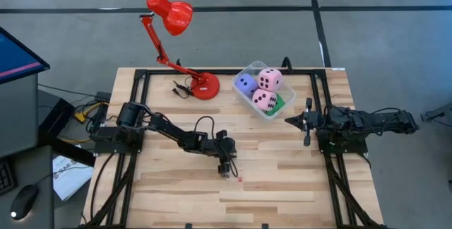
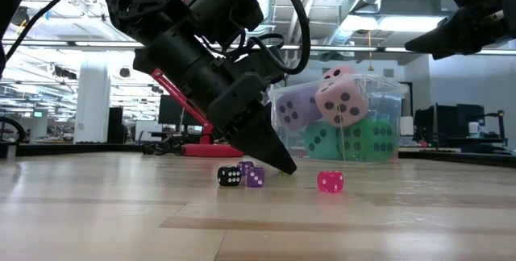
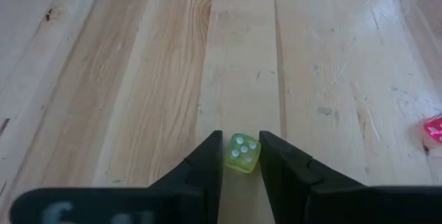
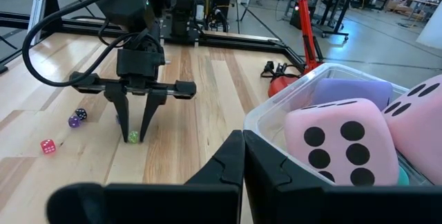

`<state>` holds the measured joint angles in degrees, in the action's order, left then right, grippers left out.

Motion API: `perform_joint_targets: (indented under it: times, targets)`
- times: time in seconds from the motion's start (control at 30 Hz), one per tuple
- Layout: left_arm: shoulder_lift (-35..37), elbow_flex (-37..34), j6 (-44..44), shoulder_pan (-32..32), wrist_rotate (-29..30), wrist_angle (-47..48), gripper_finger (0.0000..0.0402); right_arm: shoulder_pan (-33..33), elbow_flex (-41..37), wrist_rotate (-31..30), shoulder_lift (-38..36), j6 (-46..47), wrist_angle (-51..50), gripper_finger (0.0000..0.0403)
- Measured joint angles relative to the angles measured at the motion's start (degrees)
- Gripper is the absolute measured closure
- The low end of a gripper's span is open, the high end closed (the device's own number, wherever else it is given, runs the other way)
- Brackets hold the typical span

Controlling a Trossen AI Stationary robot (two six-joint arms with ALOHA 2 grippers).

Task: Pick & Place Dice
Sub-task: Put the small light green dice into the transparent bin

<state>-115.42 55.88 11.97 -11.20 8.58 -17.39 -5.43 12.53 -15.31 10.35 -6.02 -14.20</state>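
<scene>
Straddling die: L gripper (image 3: 240, 156), fingers narrowly apart round tiny green die (image 3: 243, 153), on table (image 1: 282, 186).
High: R gripper (image 1: 306, 123) beside tub (image 1: 248, 70), fingers together, empty.
Low: black (image 2: 229, 176), purple (image 2: 255, 177), pink (image 2: 330, 182) tiny dice on table.
R wrist: big pink die (image 4: 342, 144) in tub.

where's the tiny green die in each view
High view: hidden under the left gripper.
Low view: hidden behind that gripper's fingers.
Left wrist view: the tiny green die sits between the fingertips.
Right wrist view: on the table at the gripper's tips.
Shared landmark: the pink die.
</scene>
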Motion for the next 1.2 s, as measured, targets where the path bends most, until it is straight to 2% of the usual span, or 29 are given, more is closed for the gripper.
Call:
perform_joint_targets:
  times: [0.27,0.7,0.87,1.2]
  targets:
    - [0.0,0.0,0.0,0.0,0.0,0.2,0.0333,0.0,0.0,0.0,0.0,0.0,-0.1,0.0403]
    - [0.9,-0.1,-0.4,0.1,-0.1,1.8,0.0336,0.0,0.0,0.0,0.0,0.0,-0.2,0.0403]
    - [4.9,-0.2,-2.3,1.7,0.4,5.3,0.0336,0.0,0.0,0.0,0.0,0.0,-0.5,0.0403]
    - [16.1,-0.1,-9.8,9.2,1.4,3.7,0.0337,0.0,0.0,0.0,0.1,0.0,-0.5,0.0403]
